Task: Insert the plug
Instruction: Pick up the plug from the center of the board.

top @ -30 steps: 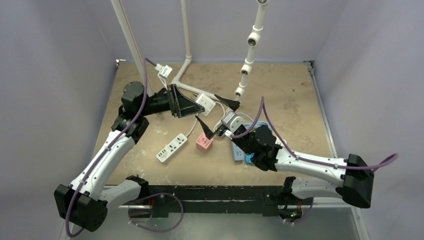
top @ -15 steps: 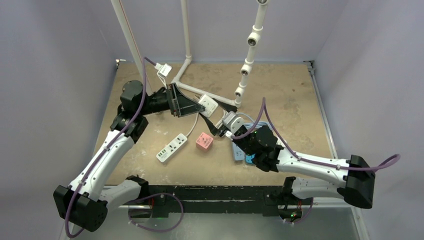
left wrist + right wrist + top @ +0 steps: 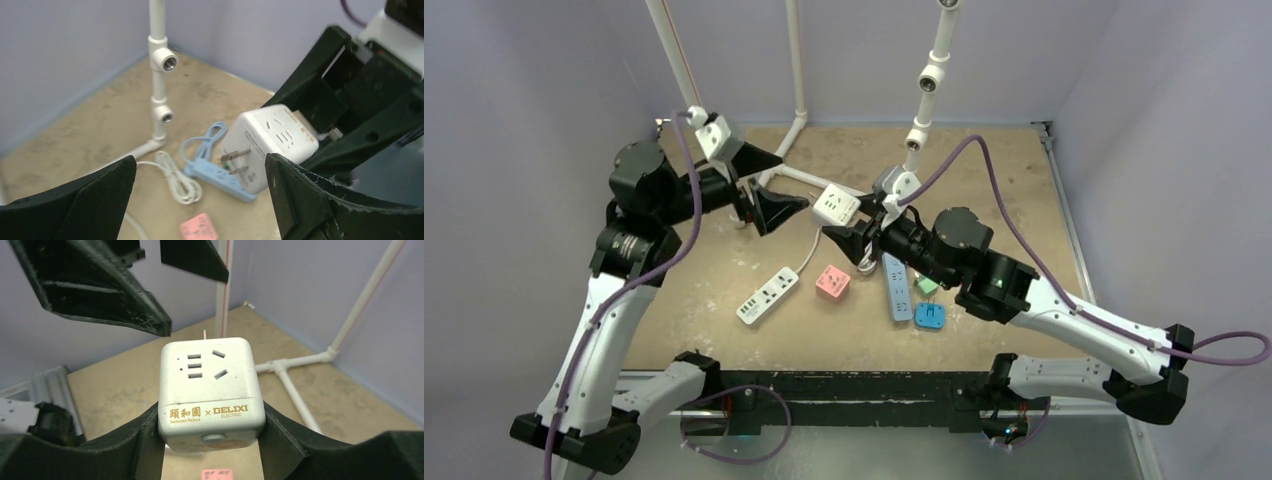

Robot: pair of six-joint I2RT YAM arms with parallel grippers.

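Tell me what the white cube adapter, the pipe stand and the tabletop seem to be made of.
White cube adapter: likely moulded plastic, smooth semi-gloss shell with printed gold lettering; its prongs look like bare metal. Pipe stand: probably PVC, glossy white tubes with tee fittings. Tabletop: seemingly wood board, matte tan, scuffed and blotchy.

The white cube socket point(image 3: 210, 385) bears gold print on one face: "頤和園 Summer Palace × DELIXI ELECTRIC"
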